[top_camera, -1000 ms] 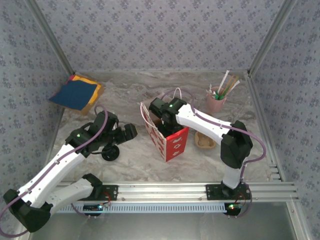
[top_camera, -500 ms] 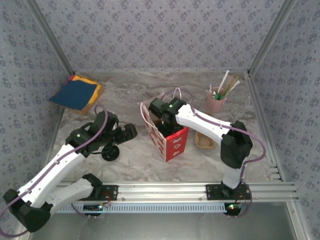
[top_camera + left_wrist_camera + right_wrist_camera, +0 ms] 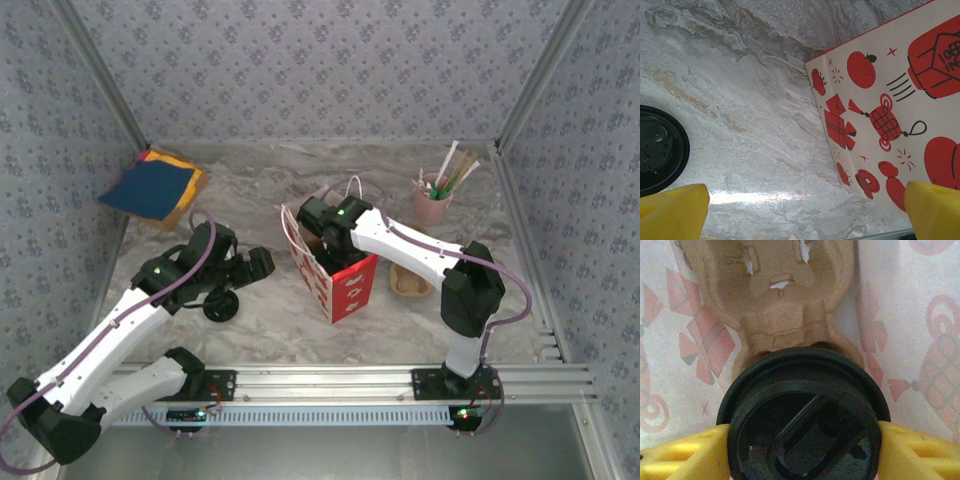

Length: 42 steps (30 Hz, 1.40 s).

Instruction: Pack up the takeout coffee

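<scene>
In the right wrist view, the takeout coffee (image 3: 802, 425) shows from above as a round black lid. My right gripper (image 3: 802, 445) is shut on it, a yellow finger (image 3: 685, 455) pressed against each side. It hangs inside the red and white paper bag (image 3: 345, 285), right over a tan pulp carrier (image 3: 775, 305) lying at the bag's bottom. In the top view the right gripper (image 3: 320, 230) reaches down into the bag's mouth. My left gripper (image 3: 258, 265) stands wide open just left of the bag with nothing between its yellow fingertips (image 3: 675, 210).
A loose black lid (image 3: 221, 306) lies on the marble table under the left arm, and it is also at the left edge as the same lid (image 3: 655, 150). Another pulp carrier (image 3: 410, 283) sits right of the bag. A pink cup of straws (image 3: 434, 203) stands back right, blue and orange napkins (image 3: 152, 188) back left.
</scene>
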Each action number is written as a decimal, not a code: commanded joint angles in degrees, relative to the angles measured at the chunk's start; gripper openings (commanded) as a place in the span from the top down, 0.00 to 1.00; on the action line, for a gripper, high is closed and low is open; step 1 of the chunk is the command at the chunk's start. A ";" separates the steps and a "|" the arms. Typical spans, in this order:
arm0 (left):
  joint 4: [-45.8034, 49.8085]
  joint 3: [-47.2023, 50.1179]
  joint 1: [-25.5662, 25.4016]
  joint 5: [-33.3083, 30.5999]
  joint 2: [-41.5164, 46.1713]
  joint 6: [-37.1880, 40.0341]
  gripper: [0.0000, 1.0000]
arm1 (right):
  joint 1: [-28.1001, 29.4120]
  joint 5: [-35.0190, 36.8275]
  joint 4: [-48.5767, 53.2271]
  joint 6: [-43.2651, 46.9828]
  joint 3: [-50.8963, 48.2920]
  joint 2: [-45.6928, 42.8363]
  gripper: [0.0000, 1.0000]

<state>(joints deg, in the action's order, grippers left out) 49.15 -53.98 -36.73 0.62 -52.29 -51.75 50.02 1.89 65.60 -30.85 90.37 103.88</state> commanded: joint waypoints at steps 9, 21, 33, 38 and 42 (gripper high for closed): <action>-0.06 -1.73 0.49 0.26 -0.08 -0.31 0.00 | 0.69 0.31 4.61 -1.14 -0.37 1.48 0.31; -0.26 -1.57 0.44 0.29 0.04 -0.46 0.00 | 0.69 0.39 4.95 -1.23 -0.19 1.48 0.30; -0.28 -1.48 0.47 0.26 0.08 -0.46 0.00 | 0.75 0.42 5.06 -1.23 -0.10 1.51 0.30; -0.28 -1.40 0.44 0.36 0.10 -0.46 0.00 | 0.72 0.47 5.04 -1.23 -0.11 1.66 0.30; -0.28 -1.40 0.42 0.35 0.16 -0.46 0.00 | 0.70 0.40 5.06 -1.29 -0.02 1.68 0.29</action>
<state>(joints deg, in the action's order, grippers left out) 49.15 -53.98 -36.73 0.62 -52.29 -51.77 50.19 2.09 66.02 -31.09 90.50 103.88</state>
